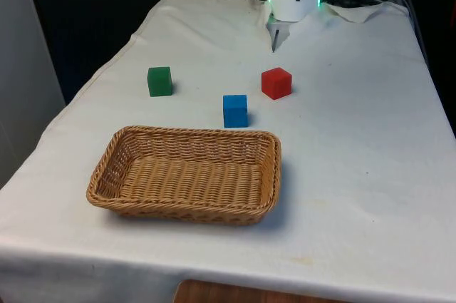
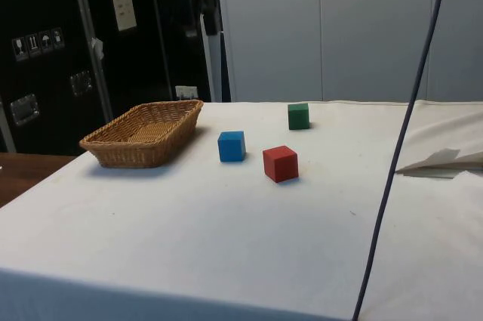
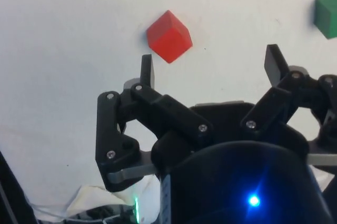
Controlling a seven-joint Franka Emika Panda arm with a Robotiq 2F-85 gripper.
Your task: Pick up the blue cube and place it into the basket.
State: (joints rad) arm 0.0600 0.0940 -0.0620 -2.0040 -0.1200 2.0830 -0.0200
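a: fingers stand wide apart, holding nothing. the gripper hangs high at the table's far end, above bare cloth.

b: where's the blue cube?

a: on the cloth, just beside the basket's far rim, not touching. the red cube sits near it toward the front view's right, the green cube well apart to the left.

b: so the step is the reach?

a: i'd say so. come in from above, past the red one, square the jaws to two flat faces, and drop low enough to grip mid-height. the red cube is close, so keep the fingers off it.
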